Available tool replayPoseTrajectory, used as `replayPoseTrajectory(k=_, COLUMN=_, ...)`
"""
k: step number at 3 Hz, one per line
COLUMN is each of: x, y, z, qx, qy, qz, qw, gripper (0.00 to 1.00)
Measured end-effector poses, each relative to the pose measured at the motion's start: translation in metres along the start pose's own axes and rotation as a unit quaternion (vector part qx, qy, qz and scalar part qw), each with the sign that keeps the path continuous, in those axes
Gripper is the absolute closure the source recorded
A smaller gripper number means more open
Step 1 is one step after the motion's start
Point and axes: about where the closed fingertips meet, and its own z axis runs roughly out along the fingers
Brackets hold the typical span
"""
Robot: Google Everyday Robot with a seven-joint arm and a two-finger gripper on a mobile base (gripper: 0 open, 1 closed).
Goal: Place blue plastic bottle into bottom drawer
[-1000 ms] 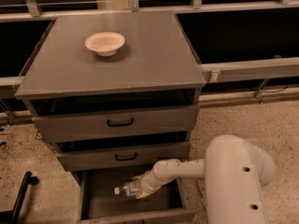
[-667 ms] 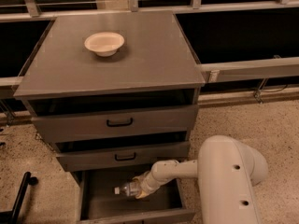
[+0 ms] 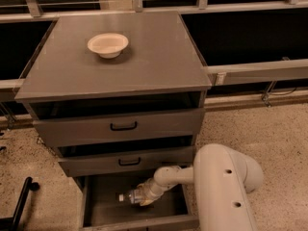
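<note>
A speckled terrazzo floor [image 3: 255, 129] runs along a wall of dark panels with pale metal rails across the top of the frame. Against it stands a grey-brown cabinet whose flat surface [image 3: 149, 61] fills the upper middle of the picture. A shallow cream bowl [image 3: 108, 44] sits upright on that surface, towards its upper left, well apart from everything else.

Below the surface the top drawer [image 3: 120, 125] and the middle drawer [image 3: 129, 161], each with a black handle, are pulled out slightly. The bottom drawer [image 3: 103, 203] at the lower middle of the frame is pulled out furthest, its dark box-shaped tray open to view.

The robot's pale arm [image 3: 221, 191] comes in from the lower right and reaches left into that tray. The gripper [image 3: 140, 197] is inside the bottom drawer, near its middle, with its fingers closed around the blue plastic bottle [image 3: 129, 197]. The bottle lies roughly level, its white cap pointing left out of the grip. Whether it touches the drawer floor cannot be told.

A black bar [image 3: 21, 203] lies on the floor at the lower left.
</note>
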Motion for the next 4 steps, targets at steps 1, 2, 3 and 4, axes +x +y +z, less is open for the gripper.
replayPoseTrajectory(k=1, x=0.007, y=0.006, z=0.014, qx=-0.010, qy=0.003, qz=0.010, qw=0.9999, gripper=1.00)
replayPoseTrajectory(k=2, x=0.019, y=0.014, z=0.034, qx=-0.026, qy=0.007, qz=0.026, qw=0.9993, gripper=1.00)
replayPoseTrajectory(k=3, x=0.025, y=0.018, z=0.043, qx=-0.033, qy=0.011, qz=0.035, qw=0.9988, gripper=1.00)
replayPoseTrajectory(k=4, x=0.030, y=0.021, z=0.049, qx=-0.038, qy=0.014, qz=0.042, qw=0.9983, gripper=1.00)
